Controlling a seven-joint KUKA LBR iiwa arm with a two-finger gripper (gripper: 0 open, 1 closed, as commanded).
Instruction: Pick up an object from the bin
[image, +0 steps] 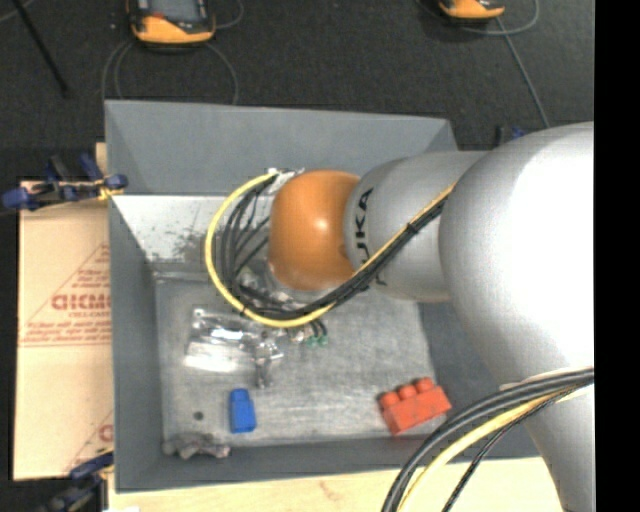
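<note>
Nearest, in the near-left corner of the bin (330, 395), lies a small grey crumpled scrap (197, 449). Just beyond it sits a little blue block (241, 410). Well apart from these, on the near right, rests a red toy brick (413, 405) with studs on top. Farther in, left of the middle of the floor, lies a clear plastic piece (218, 340), glossy and creased like a wrapper or thin shell. The end effector (265, 368) is down at the right edge of this piece, touching it or just beside it; I cannot tell which, nor whether it is released or clenched. A tiny green bit (318, 340) lies just to its right. Above and beyond, the arm's orange cover (310, 232) and its looped cables (215, 262) hide the far middle of the floor. As the nearest thing, the clear plastic is the likely target. It probably weighs almost nothing, bends and crumples under pressure, and is slippery, so a flat face would likely slide away. A creased or doubled edge on the right side looks like the best place to pinch, with a gentle lift so it does not spring free.
</note>
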